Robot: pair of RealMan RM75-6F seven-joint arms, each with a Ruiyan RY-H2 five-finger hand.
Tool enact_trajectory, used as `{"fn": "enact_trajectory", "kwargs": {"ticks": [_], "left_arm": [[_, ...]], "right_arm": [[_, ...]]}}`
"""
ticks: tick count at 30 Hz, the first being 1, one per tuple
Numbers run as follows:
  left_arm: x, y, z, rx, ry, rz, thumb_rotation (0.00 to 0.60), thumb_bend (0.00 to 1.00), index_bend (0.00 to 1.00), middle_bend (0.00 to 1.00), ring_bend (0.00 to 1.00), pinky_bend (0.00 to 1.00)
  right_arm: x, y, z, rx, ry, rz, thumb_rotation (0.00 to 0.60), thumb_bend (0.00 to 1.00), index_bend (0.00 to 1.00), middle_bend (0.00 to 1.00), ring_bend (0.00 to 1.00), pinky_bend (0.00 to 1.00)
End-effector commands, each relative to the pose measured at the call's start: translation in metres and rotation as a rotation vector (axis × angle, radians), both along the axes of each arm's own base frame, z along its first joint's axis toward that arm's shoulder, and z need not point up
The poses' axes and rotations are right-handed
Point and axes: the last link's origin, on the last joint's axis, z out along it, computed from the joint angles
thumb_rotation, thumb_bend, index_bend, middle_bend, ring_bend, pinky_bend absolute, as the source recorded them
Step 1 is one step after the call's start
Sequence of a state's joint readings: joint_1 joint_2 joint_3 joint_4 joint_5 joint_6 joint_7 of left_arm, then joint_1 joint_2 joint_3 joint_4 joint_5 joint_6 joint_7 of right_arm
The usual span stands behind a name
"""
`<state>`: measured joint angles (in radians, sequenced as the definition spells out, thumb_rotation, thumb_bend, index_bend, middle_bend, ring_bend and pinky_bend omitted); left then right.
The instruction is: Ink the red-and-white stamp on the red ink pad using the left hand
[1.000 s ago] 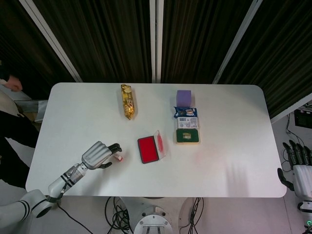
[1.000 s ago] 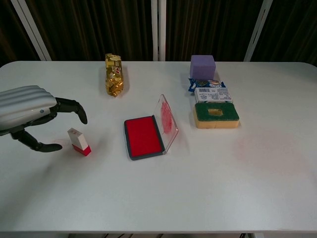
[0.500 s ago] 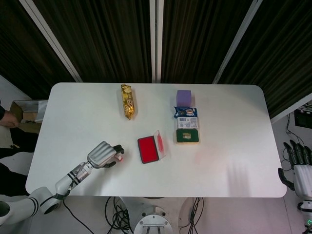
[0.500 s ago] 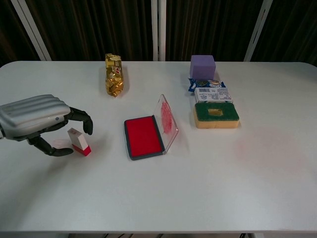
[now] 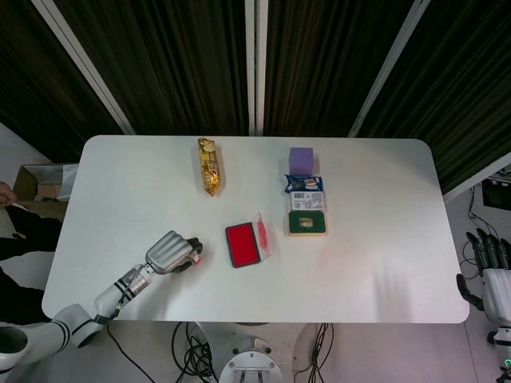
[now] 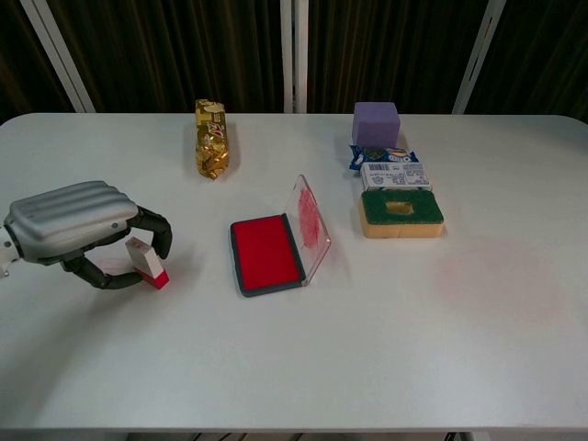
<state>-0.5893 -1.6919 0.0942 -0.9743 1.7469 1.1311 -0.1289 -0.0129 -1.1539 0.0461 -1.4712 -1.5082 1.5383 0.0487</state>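
- Curling over the red-and-white stamp, the left hand has fingers on both sides of it; a firm grasp cannot be told.
- Stamp stands on the table, left of the red ink pad, lid raised.
- Right hand hangs past the table edge, released.
- Farther back: sponge, purple block, gold snack bag.

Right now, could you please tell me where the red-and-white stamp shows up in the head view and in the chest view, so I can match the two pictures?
Head view: the stamp sits lower left of centre, mostly hidden at the left hand's fingertips.
Chest view: the stamp stands left of centre, between the left hand's curled fingers.
Shared landmark: the open red ink pad lies just to the stamp's right in both views.
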Motion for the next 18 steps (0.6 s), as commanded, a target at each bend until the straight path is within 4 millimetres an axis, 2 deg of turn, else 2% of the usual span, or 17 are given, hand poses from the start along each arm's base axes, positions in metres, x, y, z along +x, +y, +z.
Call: {"fn": "enact_trajectory", "kwargs": {"ticks": [1, 8, 18], "left_arm": [[-0.0005, 0.0002, -0.0006, 0.004, 0.003, -0.003, 0.600, 0.31, 0.46, 0.45, 0.91, 0.97], [0.0001, 0.0008, -0.0006, 0.026, -0.006, -0.029, 0.600, 0.31, 0.51, 0.48, 0.91, 0.97], [-0.0021, 0.0011, -0.0049, 0.024, -0.020, -0.031, 0.600, 0.32, 0.52, 0.50, 0.92, 0.97]], "right_arm": [[0.0000, -0.0001, -0.0001, 0.001, 0.000, -0.001, 0.600, 0.33, 0.00, 0.00, 0.00, 0.00], [0.0009, -0.0011, -0.0012, 0.003, 0.000, 0.001, 0.600, 0.34, 0.00, 0.00, 0.00, 0.00], [-0.0009, 0.0012, -0.0007, 0.001, 0.004, -0.010, 0.600, 0.34, 0.00, 0.00, 0.00, 0.00]]}}
